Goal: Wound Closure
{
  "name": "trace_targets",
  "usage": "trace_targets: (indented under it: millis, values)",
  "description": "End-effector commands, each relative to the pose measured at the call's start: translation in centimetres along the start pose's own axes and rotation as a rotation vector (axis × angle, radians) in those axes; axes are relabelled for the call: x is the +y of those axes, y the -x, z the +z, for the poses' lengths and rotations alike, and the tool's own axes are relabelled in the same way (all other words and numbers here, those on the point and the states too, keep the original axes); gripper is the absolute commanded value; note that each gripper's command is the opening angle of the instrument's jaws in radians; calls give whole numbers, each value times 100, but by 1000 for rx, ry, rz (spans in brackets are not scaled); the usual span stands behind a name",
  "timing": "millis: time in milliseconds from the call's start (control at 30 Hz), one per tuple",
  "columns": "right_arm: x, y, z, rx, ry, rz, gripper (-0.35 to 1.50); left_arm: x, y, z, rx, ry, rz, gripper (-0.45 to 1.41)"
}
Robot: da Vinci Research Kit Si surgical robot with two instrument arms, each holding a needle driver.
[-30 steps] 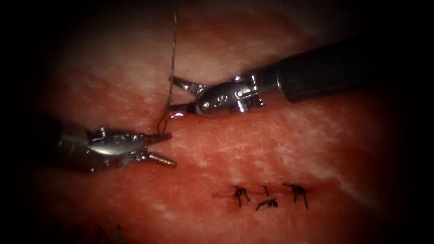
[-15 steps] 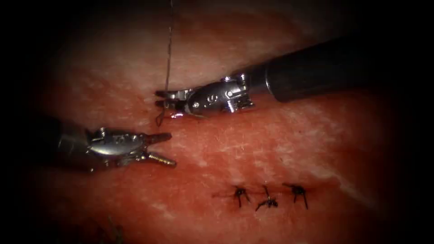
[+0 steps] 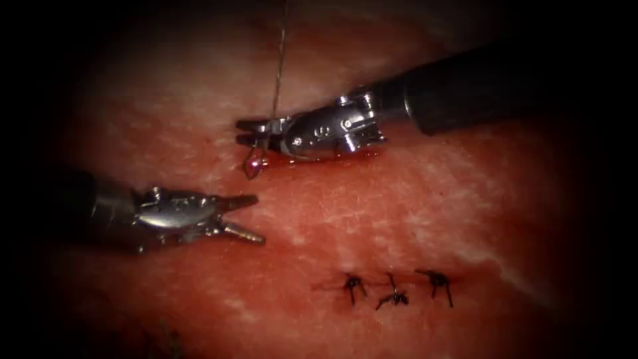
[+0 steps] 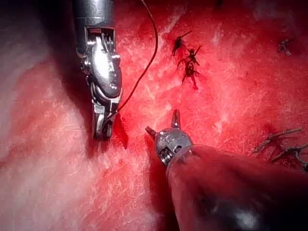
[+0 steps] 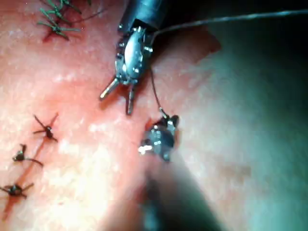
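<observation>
The thread [image 3: 278, 66] runs from the top of the endoscope view down into the right gripper [image 3: 249, 133], whose jaws are clamped on it just above the tissue [image 3: 399, 213]; a short loop hangs below. The left gripper [image 3: 249, 216], jaws apart and empty, lies below it, near. Three stitches [image 3: 392, 287] lie well apart to the right. I cannot make out the needle.

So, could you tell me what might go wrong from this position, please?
1. The right tool is shut on the thread, which runs slack upward; hard tension could fray or snap it.
2. A small loop hangs below those jaws, close to the tissue and red fluid; it might snag or tangle.
3. The left tool is open, holding nothing, so nothing steadies the thread.
</observation>
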Motion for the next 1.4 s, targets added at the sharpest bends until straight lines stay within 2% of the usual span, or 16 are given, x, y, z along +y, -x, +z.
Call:
trace_targets:
  millis: [33, 267, 600, 700, 767, 867, 1033, 1200, 1400]
  values:
    - [2, -9, 5, 9, 3, -37, -35, 3, 9, 6, -2, 2, -1, 37]
    - [13, -13, 0, 20, 24, -120, -35, 3, 9, 6, -2, 2, -1, 37]
    - [20, -15, -2, 18, 26, -120, -35, 3, 9, 6, -2, 3, -1, 37]
    - [24, -7, 3, 8, 6, 15, -35, 3, 9, 6, -2, 2, -1, 37]
    - [25, 3, 9, -13, -28, 168, -35, 4, 9, 7, -2, 2, -1, 37]
    - [28, 10, 11, -11, -26, 268, -35, 4, 9, 7, -2, 2, -1, 37]
    - [45, 11, 6, -7, 13, 340, -35, 4, 9, 8, -2, 1, -2, 37]
    - [49, 12, 6, -8, 15, 413, -35, 5, 9, 8, -2, 1, -2, 37]
    - [54, 13, 4, -11, 23, 388, -35, 5, 9, 7, -2, 2, -1, 37]
